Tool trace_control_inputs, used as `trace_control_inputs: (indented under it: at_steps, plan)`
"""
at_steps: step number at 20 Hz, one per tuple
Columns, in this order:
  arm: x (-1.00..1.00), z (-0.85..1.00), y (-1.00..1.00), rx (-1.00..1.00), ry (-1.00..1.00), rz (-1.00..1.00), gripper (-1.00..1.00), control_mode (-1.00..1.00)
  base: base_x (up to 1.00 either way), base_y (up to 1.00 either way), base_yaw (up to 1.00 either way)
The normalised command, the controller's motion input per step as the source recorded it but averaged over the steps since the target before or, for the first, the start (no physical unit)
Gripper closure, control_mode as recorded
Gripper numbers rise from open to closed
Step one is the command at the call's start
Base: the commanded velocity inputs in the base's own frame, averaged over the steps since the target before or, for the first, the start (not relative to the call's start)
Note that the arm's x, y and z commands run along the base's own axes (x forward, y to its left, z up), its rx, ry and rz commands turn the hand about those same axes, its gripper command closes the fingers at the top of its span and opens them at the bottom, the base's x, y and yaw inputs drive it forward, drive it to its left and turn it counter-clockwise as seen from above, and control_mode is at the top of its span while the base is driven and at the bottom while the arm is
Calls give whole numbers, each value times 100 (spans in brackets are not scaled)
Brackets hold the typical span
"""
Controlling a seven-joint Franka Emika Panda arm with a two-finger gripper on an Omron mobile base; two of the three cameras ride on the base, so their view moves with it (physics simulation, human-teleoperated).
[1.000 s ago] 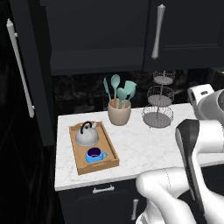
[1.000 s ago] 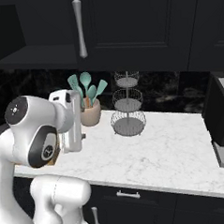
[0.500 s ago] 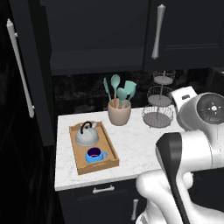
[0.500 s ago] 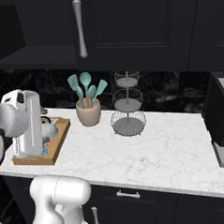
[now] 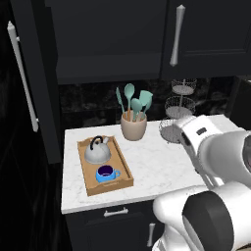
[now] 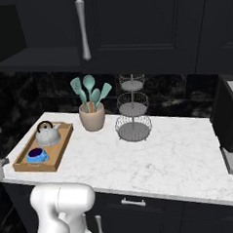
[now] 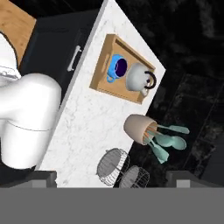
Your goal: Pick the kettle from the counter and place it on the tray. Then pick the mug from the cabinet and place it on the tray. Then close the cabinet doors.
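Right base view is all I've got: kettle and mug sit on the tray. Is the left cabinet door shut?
Observer: No. In the left base view the tall near-black left cabinet door stands swung open, with its long silver bar handle on the outer face.
Operator: Gripper holding anything?
Observer: No. The hand view shows the gripper open with nothing between its tips, high above the counter, and the light-brown wooden tray is in its sight.

Kettle and mug on the tray

Grey kettle (image 5: pixel 97 152) and blue mug (image 5: pixel 106 173) stand upright on the wooden tray (image 5: pixel 89 180), on the marble counter (image 5: pixel 152 164).
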Motion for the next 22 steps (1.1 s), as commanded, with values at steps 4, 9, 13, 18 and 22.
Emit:
trace_control_inputs:
  at_steps: [4,9,13,18,22]
  plan:
    - [-27,-24,100,0,-4,18,-100,-100,0,0,0]
    - [-24,-26,100,0,-6,16,-100,-100,0,0,0]
    - [-9,-20,96,0,-8,16,-100,-100,0,0,0]
    - [-4,-3,87,0,-9,16,-100,-100,0,0,0]
    - [0,-1,62,9,-16,26,-100,-100,0,0,0]
